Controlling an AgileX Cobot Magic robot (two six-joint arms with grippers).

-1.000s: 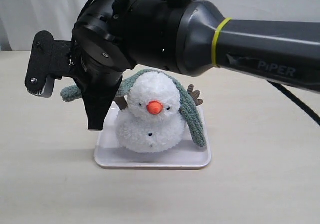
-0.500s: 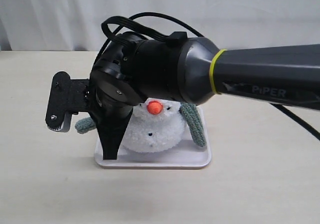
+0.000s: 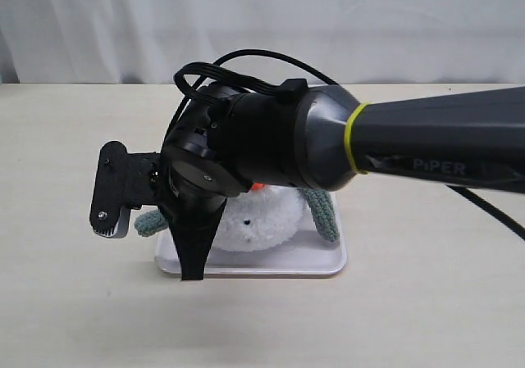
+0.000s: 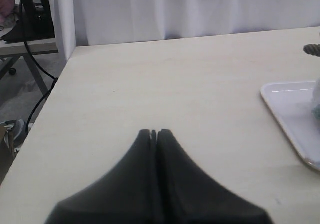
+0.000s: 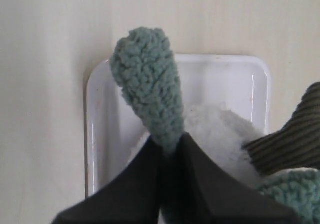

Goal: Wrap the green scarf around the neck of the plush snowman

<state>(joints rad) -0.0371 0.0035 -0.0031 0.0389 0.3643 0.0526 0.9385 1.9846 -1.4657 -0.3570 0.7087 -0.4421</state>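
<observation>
Left hand (image 4: pixel 154 132): I read the tips as pressed together, above bare tabletop (image 4: pixel 150 74), with the tray (image 4: pixel 292 112) nearby.
Right hand (image 5: pixel 170 143): pinching the green scarf (image 5: pixel 147 79) near its left end.
Plush snowman (image 3: pixel 261 219): on the tray, mostly hidden behind my right arm (image 3: pixel 328 143).
Scarf, right end: hanging at the snowman's right side.

A white rectangular tray (image 3: pixel 279 267) with rounded corners and a low raised rim lies flat on a pale, wood-toned table (image 3: pixel 82 319), about midway across it from left to right. A white curtain (image 3: pixel 328 24) hangs in soft folds behind the table's far edge. Beyond one side edge of the table, a black cable (image 4: pixel 42 103) trails over a grey floor (image 4: pixel 20 92).
</observation>
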